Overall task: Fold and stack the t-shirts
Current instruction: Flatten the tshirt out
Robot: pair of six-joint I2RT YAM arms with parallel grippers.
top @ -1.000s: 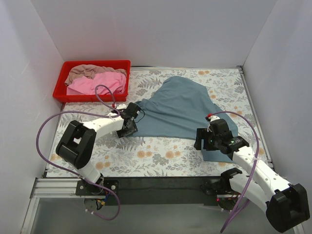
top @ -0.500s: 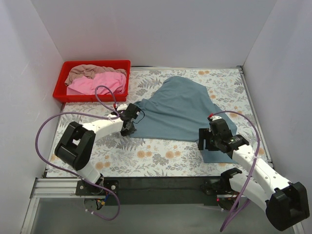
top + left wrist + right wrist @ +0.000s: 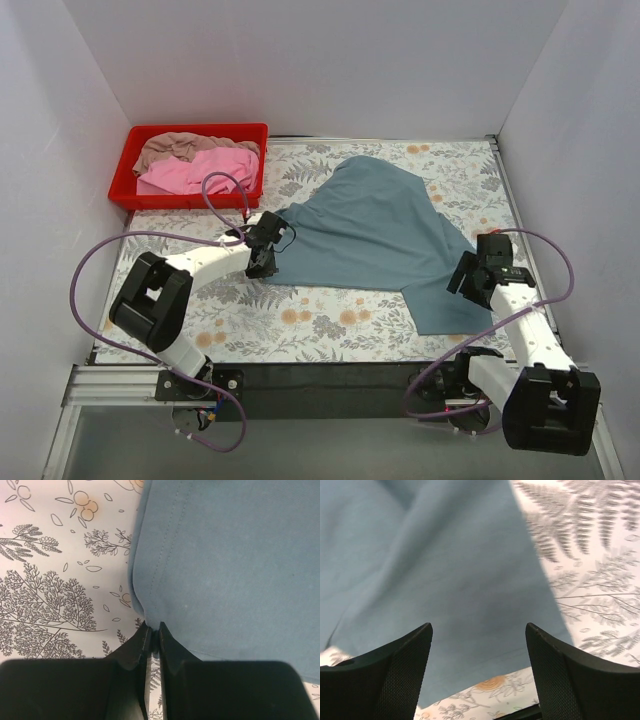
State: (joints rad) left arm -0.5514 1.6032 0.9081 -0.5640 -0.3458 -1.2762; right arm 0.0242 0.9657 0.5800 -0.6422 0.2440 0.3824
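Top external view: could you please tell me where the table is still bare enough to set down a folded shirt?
Bare table runs along the near edge, in front of the blue-grey t-shirt. A smaller patch lies at the far right corner, beyond the shirt. The centre is covered, and the red tray at far left is full.

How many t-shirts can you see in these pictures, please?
3. The blue-grey t-shirt lies spread on the table; the pink t-shirt and the beige t-shirt are bunched together in the red tray at the far left. More could be hidden beneath those.
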